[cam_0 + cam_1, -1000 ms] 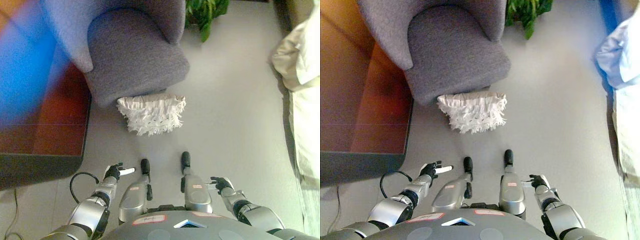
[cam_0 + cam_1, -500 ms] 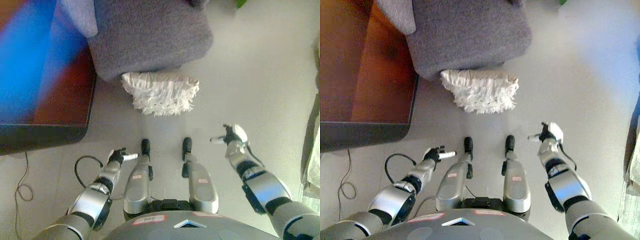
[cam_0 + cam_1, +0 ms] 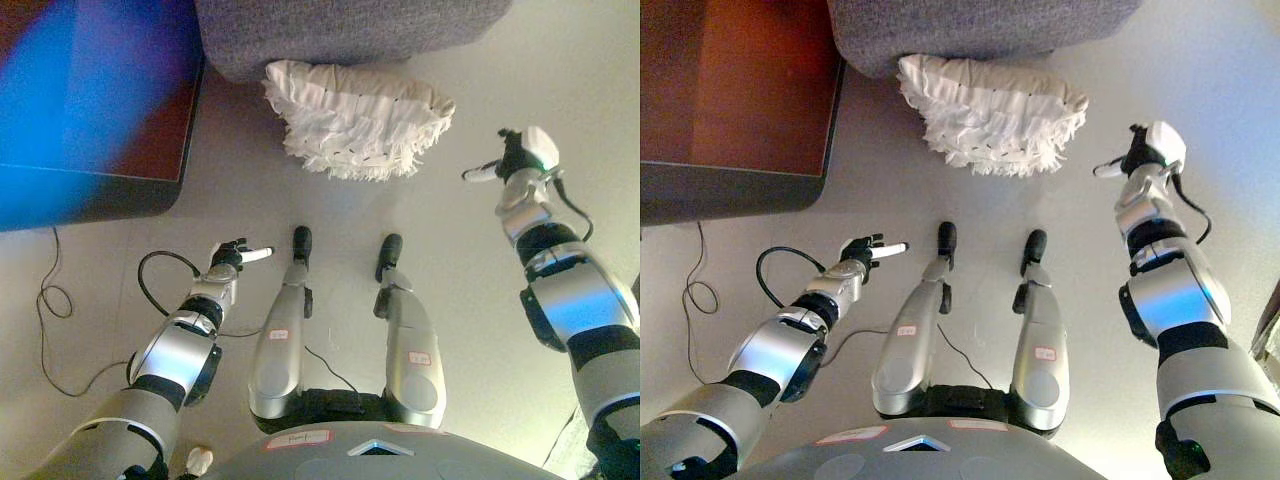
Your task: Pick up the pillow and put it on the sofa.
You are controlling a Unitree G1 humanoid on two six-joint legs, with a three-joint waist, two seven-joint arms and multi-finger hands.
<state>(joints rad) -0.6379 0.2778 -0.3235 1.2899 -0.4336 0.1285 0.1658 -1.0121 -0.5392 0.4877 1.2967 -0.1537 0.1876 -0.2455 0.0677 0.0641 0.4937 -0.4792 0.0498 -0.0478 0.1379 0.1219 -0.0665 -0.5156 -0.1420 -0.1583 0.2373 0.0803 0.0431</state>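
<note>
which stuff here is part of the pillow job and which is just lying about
Part of the job:
- white fringed pillow, on the floor against the sofa's front
- grey sofa, top edge of view
- right hand, raised beside the pillow, not touching it
- left hand, low, holding nothing

Just lying about:
- dark wooden table at left

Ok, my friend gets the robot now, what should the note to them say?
Left robot hand: low on the robot's left side above the floor, holding nothing, one white-tipped finger pointing out.
Right robot hand: raised to the right of the pillow, not touching it, holding nothing.
Pillow: white and frilly, lying on the floor against the front of the grey sofa.
Done: nothing yet; the pillow is not grasped.
Left: reach the pillow, pick it up and put it on the sofa seat.
</note>
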